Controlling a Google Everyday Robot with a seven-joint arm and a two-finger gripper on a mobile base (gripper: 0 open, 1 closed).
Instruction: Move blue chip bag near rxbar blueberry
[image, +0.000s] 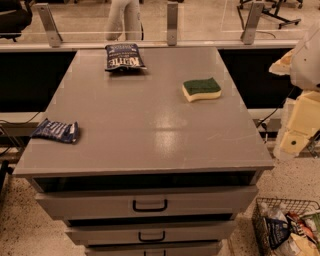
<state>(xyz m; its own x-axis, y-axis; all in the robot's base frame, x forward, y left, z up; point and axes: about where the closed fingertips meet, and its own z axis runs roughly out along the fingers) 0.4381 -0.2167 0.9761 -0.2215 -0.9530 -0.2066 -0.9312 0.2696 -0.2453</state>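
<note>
The bag (125, 56) lies at the far edge of the surface (150, 130), a little left of centre, lettering up. The bar (56, 131) lies at the near left edge, well apart from the bag, with most of the surface's depth between them. A sponge (201, 89) sits to the right, off the straight line from bag to bar.

The pincer (300, 127) hangs at the right border of the view, beyond the right edge of the surface and lower than the bag's end. It touches nothing on the surface. Whether it is open or closed I cannot tell, but it seems to carry nothing.

By my judgement the task is at its first step: the reach to the bag, with no grasp made and the bag not yet moved.

The next move calls for a long reach across to the far left, passing over or behind the sponge, then a descent onto the bag. The bag looks puffy and crinkly, so a firm pinch on its body seems wise. After that comes a carry toward the near left, setting it just beside the bar without knocking the bar off the edge.
</note>
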